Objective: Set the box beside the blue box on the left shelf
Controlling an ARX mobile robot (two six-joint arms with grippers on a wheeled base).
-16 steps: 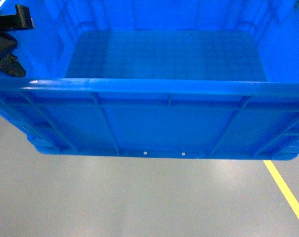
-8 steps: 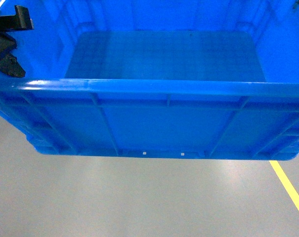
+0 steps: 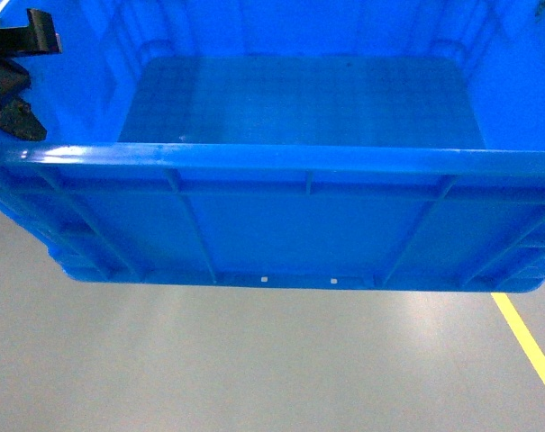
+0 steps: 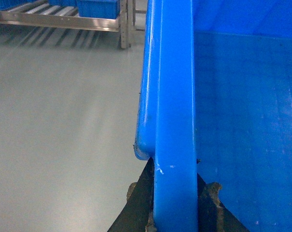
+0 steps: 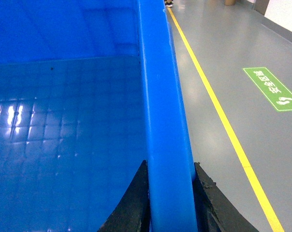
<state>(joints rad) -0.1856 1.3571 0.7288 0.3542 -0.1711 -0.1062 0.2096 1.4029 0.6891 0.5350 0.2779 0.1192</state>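
Observation:
The box (image 3: 299, 207), a big bright-blue open crate, hangs above the floor and fills the upper head view. My left gripper (image 4: 174, 205) is shut on its left rim (image 4: 174, 96), one black finger (image 4: 141, 203) outside the wall and one inside. My right gripper (image 5: 170, 205) is shut on the right rim (image 5: 160, 96) the same way. In the head view the left gripper (image 3: 11, 81) shows at the top left corner. The left shelf (image 4: 54, 20), a grey metal rack, lies far off across the floor with a blue box (image 4: 98, 7) on it.
Grey floor (image 3: 254, 360) lies under the crate. A yellow floor line (image 5: 218, 111) runs along the right side, with a green floor sign (image 5: 272, 89) beyond it. A shelf post (image 4: 124, 24) stands at the rack's right end.
Both grippers keep their hold on the crate. In the head view the yellow floor line has shifted slightly to the right under the crate.

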